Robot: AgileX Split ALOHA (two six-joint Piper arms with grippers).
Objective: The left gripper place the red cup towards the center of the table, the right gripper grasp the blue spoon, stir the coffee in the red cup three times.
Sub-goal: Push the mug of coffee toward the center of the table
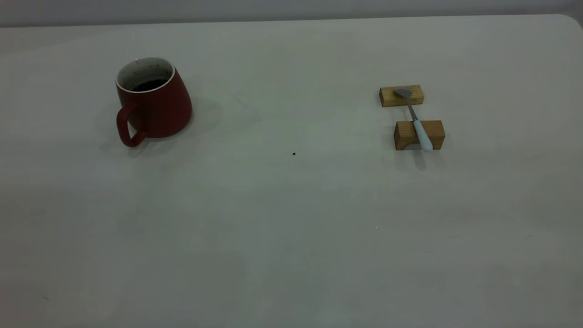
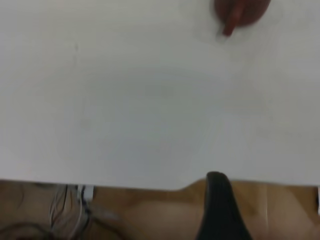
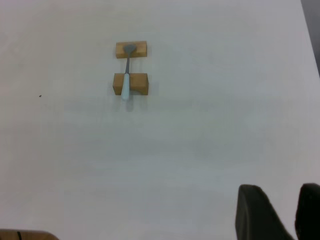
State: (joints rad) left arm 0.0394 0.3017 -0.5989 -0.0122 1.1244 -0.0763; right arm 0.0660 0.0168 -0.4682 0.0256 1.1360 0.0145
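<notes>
Red cup [image 1: 155,107] upright, upper left of exterior frame, coffee [image 1: 149,85] inside, handle toward camera. Blue spoon [image 1: 415,119] right of centre, bridging two wooden blocks [image 1: 419,135]. Right gripper [image 3: 280,212] fingers slightly apart, empty. Left gripper [image 2: 220,207]: opening impossible to tell

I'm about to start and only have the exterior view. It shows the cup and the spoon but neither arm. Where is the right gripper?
Observer: In the right wrist view the right gripper hangs over bare table, well back from the blue spoon, with its fingers apart.
Operator: And the left gripper?
Observer: The left wrist view puts the left gripper back at the table's edge, partly over the brown floor. The red cup is far ahead of it.
Operator: Anything under that edge?
Observer: Yes, a bundle of cables on the floor.
</notes>
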